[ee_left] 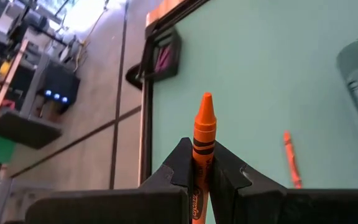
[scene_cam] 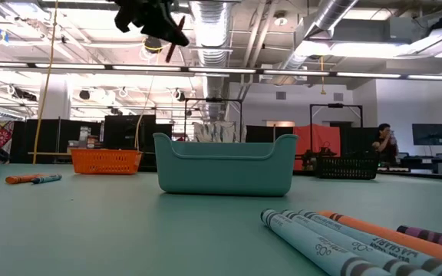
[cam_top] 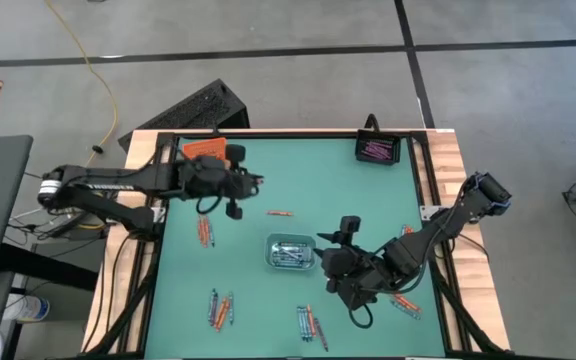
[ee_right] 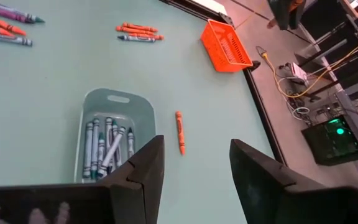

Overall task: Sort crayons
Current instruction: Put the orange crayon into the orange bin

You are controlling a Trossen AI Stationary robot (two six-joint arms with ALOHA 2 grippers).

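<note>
My left gripper [cam_top: 256,181] hangs above the table's far left part, near the orange tray [cam_top: 206,150], shut on an orange crayon [ee_left: 205,124]. It also shows at the top of the low view as my left gripper [scene_cam: 153,19]. My right gripper [ee_right: 197,162] stands open, with nothing between its fingers, above the table just right of the clear-grey tray [cam_top: 291,252], which holds several grey-blue crayons [ee_right: 104,146]. A black tray [cam_top: 376,150] at the far right holds purple-pink crayons. One orange crayon [cam_top: 280,213] lies loose on the mat. My left gripper pinches the orange crayon's wrapped body [ee_left: 202,154] between its two fingers. The crayon stands crosswise to the fingers, and its pointed tip [ee_left: 207,99] sticks out past them. The crayon is lifted clear of the table.
Small groups of mixed crayons lie on the mat at left [cam_top: 205,230], near left [cam_top: 220,308], near middle [cam_top: 311,322] and under the right arm [cam_top: 405,303]. A raised black frame [cam_top: 446,160] borders the mat. A person stands in the room far behind the table.
</note>
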